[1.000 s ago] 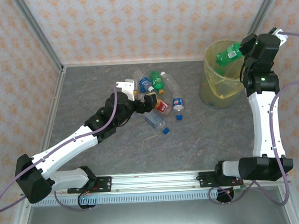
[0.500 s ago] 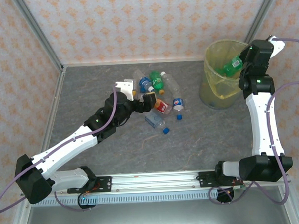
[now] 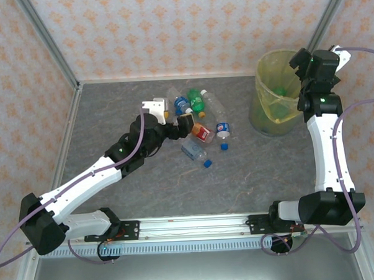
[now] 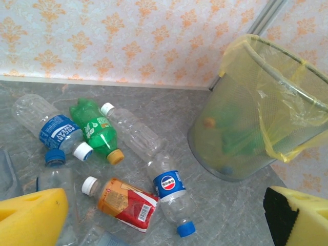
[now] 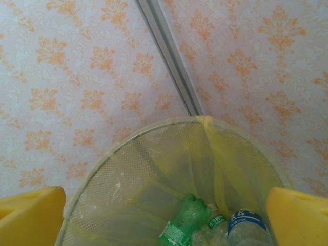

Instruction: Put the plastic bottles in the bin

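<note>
Top external view: right pincer, wide open and empty, hangs over the round yellow-lined bin, where at least three small green and clear plastic bottles lie. Left pincer, also wide open and empty, hovers above roughly seven more on the grey desk. Picking step, by the look of it; likely next, it lowers and closes on one.

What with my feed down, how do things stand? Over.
Left end effector open near table bottles. Right end effector open above bin. Green bottle inside. Path clear.
</note>
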`<state>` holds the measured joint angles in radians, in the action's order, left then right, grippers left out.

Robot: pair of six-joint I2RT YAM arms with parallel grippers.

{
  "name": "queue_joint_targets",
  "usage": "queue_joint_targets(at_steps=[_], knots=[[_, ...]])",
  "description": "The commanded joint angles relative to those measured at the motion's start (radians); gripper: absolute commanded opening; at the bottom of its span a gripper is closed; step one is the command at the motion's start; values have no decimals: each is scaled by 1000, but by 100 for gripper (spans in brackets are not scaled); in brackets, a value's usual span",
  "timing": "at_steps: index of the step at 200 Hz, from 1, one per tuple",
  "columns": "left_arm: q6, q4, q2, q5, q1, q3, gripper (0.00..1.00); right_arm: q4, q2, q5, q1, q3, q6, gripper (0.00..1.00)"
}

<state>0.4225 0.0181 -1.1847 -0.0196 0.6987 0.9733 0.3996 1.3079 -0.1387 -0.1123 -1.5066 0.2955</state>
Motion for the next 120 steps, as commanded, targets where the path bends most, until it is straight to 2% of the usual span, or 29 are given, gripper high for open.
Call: queue_joint_targets(at_steps=[1, 50, 88, 120], knots=[[36, -18, -28, -15, -22, 12, 99, 16, 7, 57, 0, -52, 23, 100], [131, -45, -66, -33, -100, -20, 99, 24, 20, 236, 9, -91, 50, 100], [251, -112, -129, -14, -219, -36, 99, 47, 34, 339, 89, -127, 13, 100], [272, -175, -224, 34, -281, -16, 93, 58, 34, 376, 169, -130, -16, 100]])
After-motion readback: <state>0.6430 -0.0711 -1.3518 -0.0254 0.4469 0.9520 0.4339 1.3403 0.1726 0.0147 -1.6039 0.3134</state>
